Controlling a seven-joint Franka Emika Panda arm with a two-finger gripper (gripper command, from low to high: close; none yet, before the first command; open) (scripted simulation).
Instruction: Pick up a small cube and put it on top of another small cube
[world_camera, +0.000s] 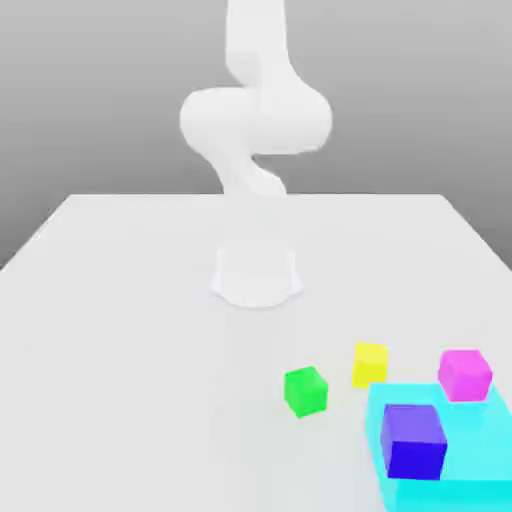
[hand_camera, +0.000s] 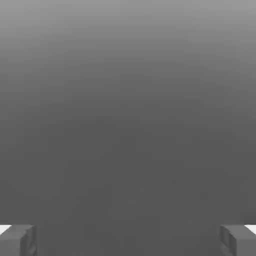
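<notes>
The small cube (world_camera: 305, 391), bright green, sits on the white table (world_camera: 120, 330) toward the front, slightly on the exterior view's right. A yellow cube (world_camera: 370, 364) of about the same size rests just beyond it to the right, with a small gap between them. In the hand view my gripper (hand_camera: 128, 241) is open, its grey fingertips (hand_camera: 20, 241) far apart with nothing between them, facing a plain grey background. The white arm (world_camera: 255, 120) rises from its base (world_camera: 256, 276) at the table's middle, well behind both cubes.
A large cyan block (world_camera: 470, 460) fills the front right corner, with a blue cube (world_camera: 414, 440) on top of it. A magenta cube (world_camera: 465, 374) stands at its far edge, right of the yellow cube.
</notes>
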